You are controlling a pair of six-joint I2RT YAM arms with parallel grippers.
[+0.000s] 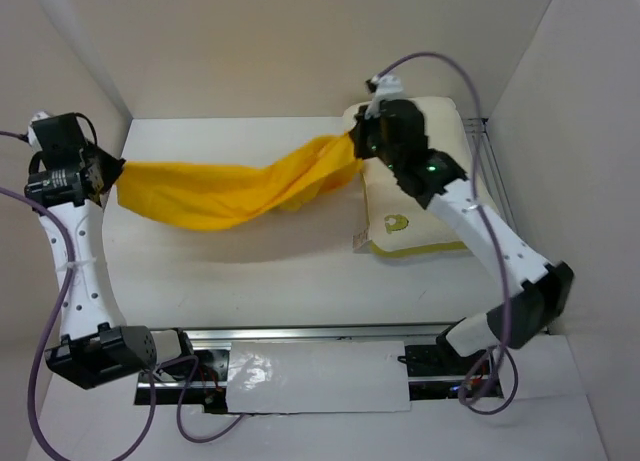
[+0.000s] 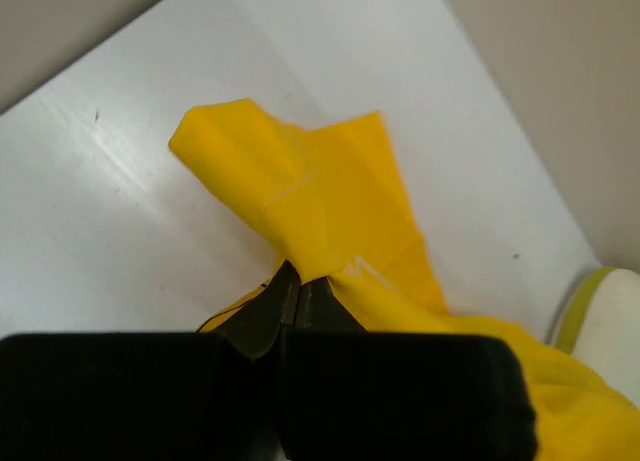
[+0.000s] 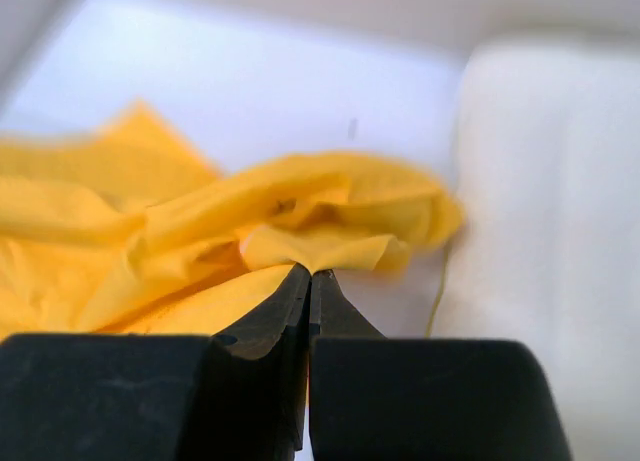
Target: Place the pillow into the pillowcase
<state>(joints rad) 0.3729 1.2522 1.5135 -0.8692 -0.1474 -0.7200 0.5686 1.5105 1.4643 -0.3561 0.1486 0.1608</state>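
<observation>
The white table (image 1: 300, 271) is lying bare in its near part. Further in, the pillowcase (image 1: 230, 193) is hanging stretched like a yellow band between the two arms and is sagging a little in the middle. On the left, the left gripper (image 1: 112, 171) is pinching one end of it. In the left wrist view its fingers (image 2: 262, 316) are pressing together with the yellow cloth caught between them. On the right and a bit farther, the right gripper (image 1: 358, 141) is clamping the other end, its jaws closed tight on a fold. Just beside it, the pillow (image 1: 392, 203) is lying flat at the far right of the table, outside the pillowcase, with its small yellow emblem (image 1: 395, 222) facing up.
</observation>
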